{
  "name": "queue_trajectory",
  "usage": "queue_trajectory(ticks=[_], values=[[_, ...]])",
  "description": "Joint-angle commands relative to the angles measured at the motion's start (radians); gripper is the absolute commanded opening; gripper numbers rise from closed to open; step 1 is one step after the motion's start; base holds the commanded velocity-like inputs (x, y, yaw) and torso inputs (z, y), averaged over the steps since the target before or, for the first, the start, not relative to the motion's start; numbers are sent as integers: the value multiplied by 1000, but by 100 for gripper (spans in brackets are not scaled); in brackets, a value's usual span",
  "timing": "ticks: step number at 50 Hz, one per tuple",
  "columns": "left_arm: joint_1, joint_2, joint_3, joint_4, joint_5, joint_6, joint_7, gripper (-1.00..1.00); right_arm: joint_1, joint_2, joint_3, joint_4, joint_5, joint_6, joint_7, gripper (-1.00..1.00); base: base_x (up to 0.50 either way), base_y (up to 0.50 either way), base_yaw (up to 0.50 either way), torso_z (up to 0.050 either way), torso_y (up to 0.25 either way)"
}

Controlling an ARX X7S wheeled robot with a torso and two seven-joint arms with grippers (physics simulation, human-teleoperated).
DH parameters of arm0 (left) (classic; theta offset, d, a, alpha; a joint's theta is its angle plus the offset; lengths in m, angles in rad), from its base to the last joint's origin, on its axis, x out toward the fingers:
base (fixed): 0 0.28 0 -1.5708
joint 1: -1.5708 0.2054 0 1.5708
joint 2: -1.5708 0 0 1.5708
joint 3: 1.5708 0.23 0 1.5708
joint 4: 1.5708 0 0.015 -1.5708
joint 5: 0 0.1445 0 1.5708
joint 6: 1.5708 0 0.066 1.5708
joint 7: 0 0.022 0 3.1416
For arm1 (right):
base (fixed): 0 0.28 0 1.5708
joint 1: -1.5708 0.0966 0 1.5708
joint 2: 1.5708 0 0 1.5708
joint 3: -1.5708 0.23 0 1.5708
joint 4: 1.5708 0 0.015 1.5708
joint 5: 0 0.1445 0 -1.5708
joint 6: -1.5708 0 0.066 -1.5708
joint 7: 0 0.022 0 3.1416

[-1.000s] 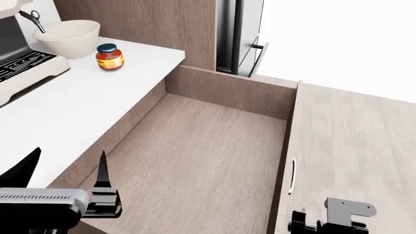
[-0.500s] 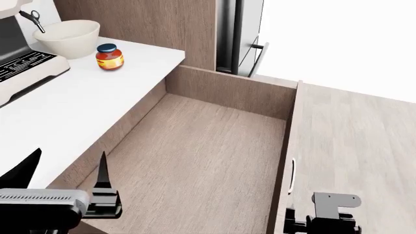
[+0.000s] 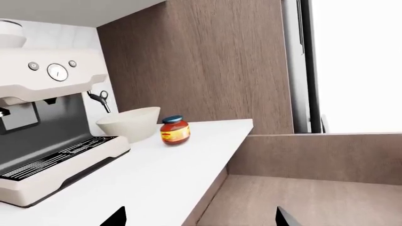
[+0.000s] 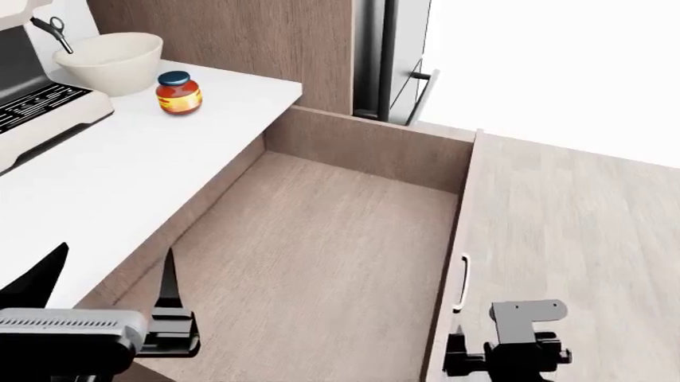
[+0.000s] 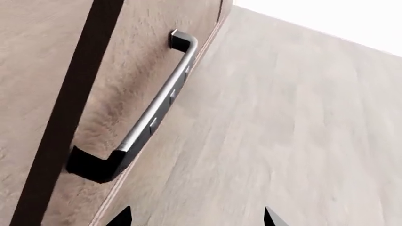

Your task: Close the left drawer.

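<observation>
The left drawer stands pulled out, with a plain empty wooden inside; it also shows in the left wrist view. Its front panel carries a small metal bar handle, which shows close up in the right wrist view. My right gripper is open at the outer face of the front panel, just below the handle; in its wrist view the tips stand wide apart and hold nothing. My left gripper is open and empty over the counter's edge beside the drawer.
A white counter runs along the drawer's left side, with a red jar, a cream bowl and a coffee machine on it. A tall wooden cabinet stands behind. Wood floor lies right of the drawer.
The drawer's front panel has shifted left, so the drawer is a little further in. My right gripper has moved left and up with it. The left arm has not moved.
</observation>
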Motion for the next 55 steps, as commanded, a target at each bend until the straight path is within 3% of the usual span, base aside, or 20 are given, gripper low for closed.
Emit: queue_trajectory(ticks=[1, 15, 29, 30, 44, 55], values=[[-2, 0, 4, -2, 1, 1, 0, 100, 84, -37, -8, -98, -122, 73, 1, 100, 0, 0, 0, 0, 0], [-2, 1, 9, -5, 4, 4, -1, 100, 157, -61, -25, -181, -167, 138, 27, 100, 0, 0, 0, 0, 1], [-4, -2, 8, -7, -1, 7, -3, 100, 186, -146, -20, -122, -159, 186, -28, 100, 0, 0, 0, 0, 1], [-8, 1, 11, -12, 1, 7, 1, 100, 225, -252, -9, -30, -139, 230, -100, 100, 0, 0, 0, 0, 0], [-11, -1, 11, -7, -4, 4, -5, 100, 201, -377, 12, 164, -111, 248, -228, 100, 0, 0, 0, 0, 0], [-17, -2, 16, -2, -8, -1, -10, 100, 141, -519, 39, 443, -82, 245, -396, 100, 0, 0, 0, 0, 0]])
